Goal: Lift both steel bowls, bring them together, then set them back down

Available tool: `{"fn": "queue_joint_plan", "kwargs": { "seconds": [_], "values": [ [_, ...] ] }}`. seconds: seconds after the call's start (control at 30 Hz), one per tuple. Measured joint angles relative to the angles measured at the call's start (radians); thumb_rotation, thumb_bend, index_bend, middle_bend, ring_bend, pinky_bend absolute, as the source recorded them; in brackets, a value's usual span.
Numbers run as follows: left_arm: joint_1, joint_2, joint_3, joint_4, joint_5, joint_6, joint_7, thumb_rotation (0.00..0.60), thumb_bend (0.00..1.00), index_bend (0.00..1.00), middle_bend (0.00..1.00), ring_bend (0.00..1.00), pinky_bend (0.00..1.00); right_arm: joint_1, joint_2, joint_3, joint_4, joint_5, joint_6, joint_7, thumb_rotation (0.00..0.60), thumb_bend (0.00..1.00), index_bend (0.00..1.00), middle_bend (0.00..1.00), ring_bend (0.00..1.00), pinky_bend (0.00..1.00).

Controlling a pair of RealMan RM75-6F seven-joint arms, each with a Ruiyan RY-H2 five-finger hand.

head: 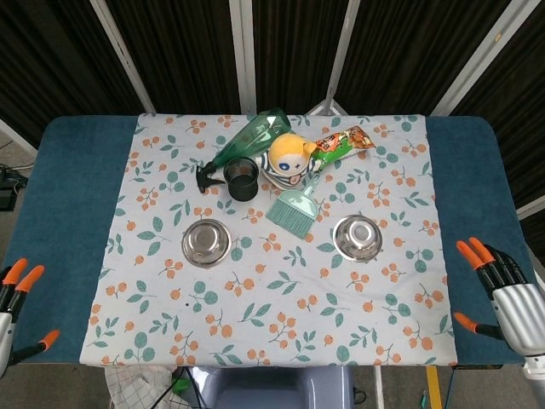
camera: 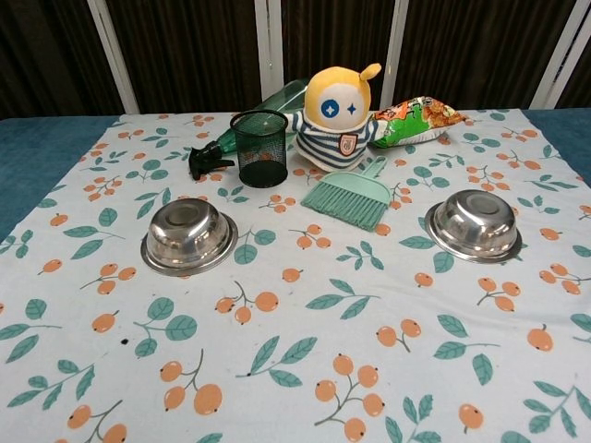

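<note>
The left shiny round steel bowl (head: 206, 242) and the right shiny round steel bowl (head: 358, 237) both lie upside down on the white cloth with orange fruits and green leaves (head: 281, 294), well apart, one toward each side edge. The cloth covers a dark blue table (head: 60, 213); behind it are dark ribbed wall panels with pale bars (head: 187, 51). Near the far edge stand a black mesh cup (head: 242, 178), a lying green spray bottle (head: 247, 141), a yellow-headed plush doll (head: 289, 159), a snack bag (head: 343, 143) and a green hand brush (head: 296, 207). The left hand (head: 13, 317) is at the near left corner, the right hand (head: 507, 294) at the near right corner, both far from the bowls, fingers spread and holding nothing.
</note>
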Motion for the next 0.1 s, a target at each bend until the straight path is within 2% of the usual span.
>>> {"fn": "queue_joint_plan", "kwargs": {
  "seconds": [0.1],
  "values": [
    [0.006, -0.002, -0.007, 0.009, 0.001, -0.017, -0.018, 0.6, 0.05, 0.15, 0.0, 0.0, 0.04, -0.015, 0.001, -0.002, -0.02, 0.001, 0.012, -0.02, 0.6, 0.03, 0.1, 0.0, 0.05, 0.11]
  ]
}}
